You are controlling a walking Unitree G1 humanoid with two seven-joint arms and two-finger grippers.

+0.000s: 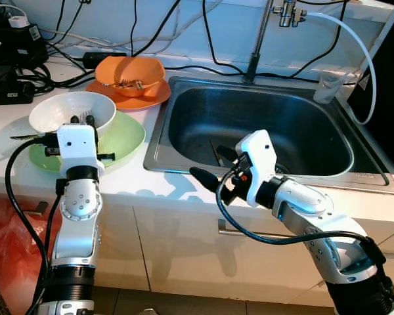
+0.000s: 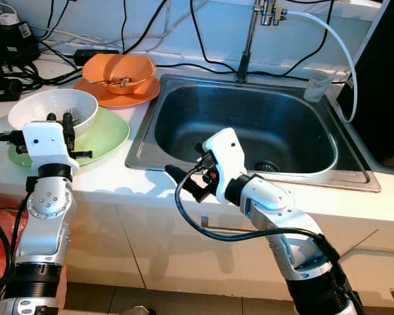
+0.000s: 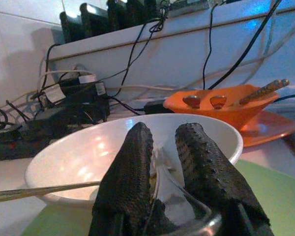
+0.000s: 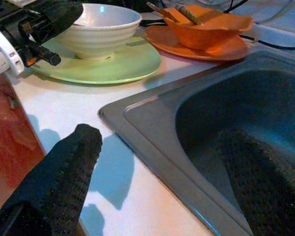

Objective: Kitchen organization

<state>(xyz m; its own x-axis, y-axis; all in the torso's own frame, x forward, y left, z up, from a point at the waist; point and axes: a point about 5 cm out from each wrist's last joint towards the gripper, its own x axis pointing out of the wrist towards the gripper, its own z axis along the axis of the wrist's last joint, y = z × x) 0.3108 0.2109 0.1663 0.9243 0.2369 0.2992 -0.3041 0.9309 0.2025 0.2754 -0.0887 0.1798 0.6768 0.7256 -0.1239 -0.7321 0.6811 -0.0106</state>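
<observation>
A white bowl (image 1: 71, 110) stands on a green plate (image 1: 125, 139) on the white counter, left of the sink. My left gripper (image 1: 83, 120) is at the bowl's near rim, its fingers (image 3: 132, 167) nearly together on what looks like a shiny metal spoon (image 3: 187, 216). Behind them an orange bowl (image 1: 130, 72) holding cutlery sits on an orange plate (image 1: 151, 98). Over the counter's front edge, by the steel sink's (image 1: 262, 125) left front corner, my right gripper (image 1: 211, 164) hangs open and holds nothing.
A tap (image 1: 257, 46) rises behind the sink, and a clear cup (image 1: 328, 86) stands at the sink's back right corner. Black cables and chargers (image 1: 13, 59) crowd the counter's back left. A red bag (image 1: 6, 249) hangs below the counter on the left.
</observation>
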